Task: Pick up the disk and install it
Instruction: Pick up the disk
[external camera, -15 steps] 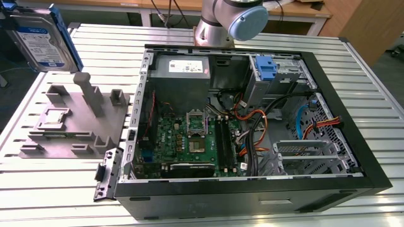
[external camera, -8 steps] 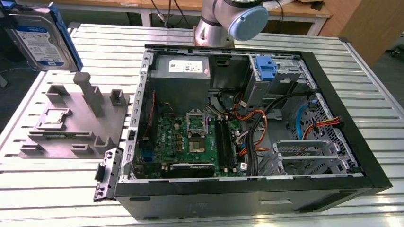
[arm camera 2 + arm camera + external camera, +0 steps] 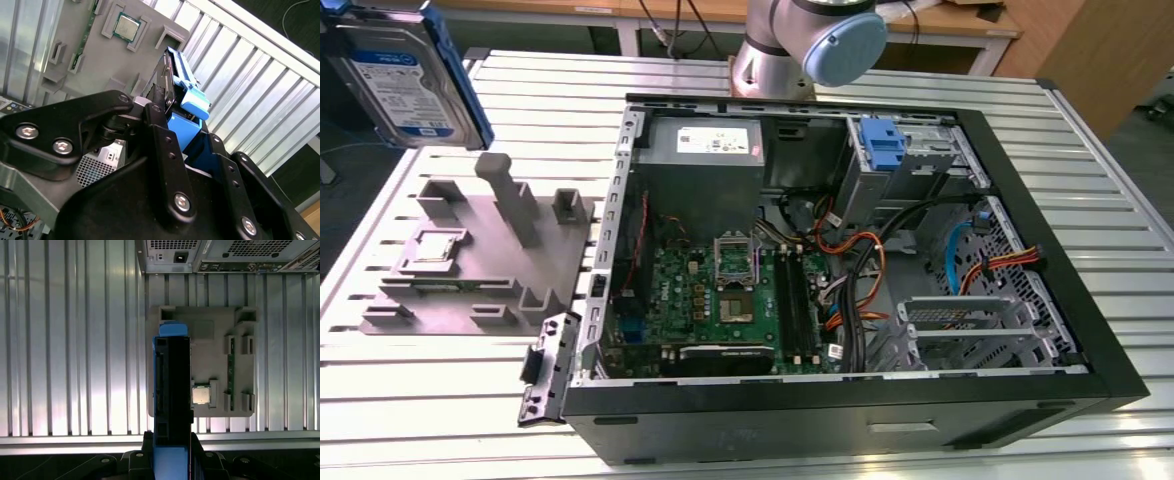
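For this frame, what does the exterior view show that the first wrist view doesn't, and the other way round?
Exterior view, not first wrist view: the motherboard in the open case and the label on the disk. First wrist view, not exterior: the gripper shut on the disk, seen edge-on. Both: the disk, the grey fixture plate and its small chip.

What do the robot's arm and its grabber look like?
The arm is a smooth silver-grey tube with a round light-blue cap on its joint. The gripper is made of chunky black metal bars joined by shiny silver screws, a bit like a big black claw.
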You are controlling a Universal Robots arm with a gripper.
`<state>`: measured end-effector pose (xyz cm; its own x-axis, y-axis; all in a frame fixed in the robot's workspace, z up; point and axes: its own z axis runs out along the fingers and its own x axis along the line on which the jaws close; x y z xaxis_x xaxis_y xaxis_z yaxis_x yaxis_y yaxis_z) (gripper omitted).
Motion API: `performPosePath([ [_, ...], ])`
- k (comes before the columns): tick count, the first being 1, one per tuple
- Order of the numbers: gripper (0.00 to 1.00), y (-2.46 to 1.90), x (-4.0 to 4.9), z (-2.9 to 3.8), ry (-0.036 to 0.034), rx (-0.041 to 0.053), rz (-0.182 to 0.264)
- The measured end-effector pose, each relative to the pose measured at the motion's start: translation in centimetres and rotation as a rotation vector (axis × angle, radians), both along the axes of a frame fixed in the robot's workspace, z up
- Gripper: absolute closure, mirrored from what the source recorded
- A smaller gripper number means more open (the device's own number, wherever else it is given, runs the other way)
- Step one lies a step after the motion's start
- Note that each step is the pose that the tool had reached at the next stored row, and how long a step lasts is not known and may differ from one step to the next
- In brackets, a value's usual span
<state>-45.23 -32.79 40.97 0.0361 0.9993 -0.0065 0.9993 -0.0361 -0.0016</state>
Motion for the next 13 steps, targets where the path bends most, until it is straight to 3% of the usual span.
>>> performPosePath([
  [13,0.63,0.00,0.00,0.78,-0.0001,0.0000,0.000],
])
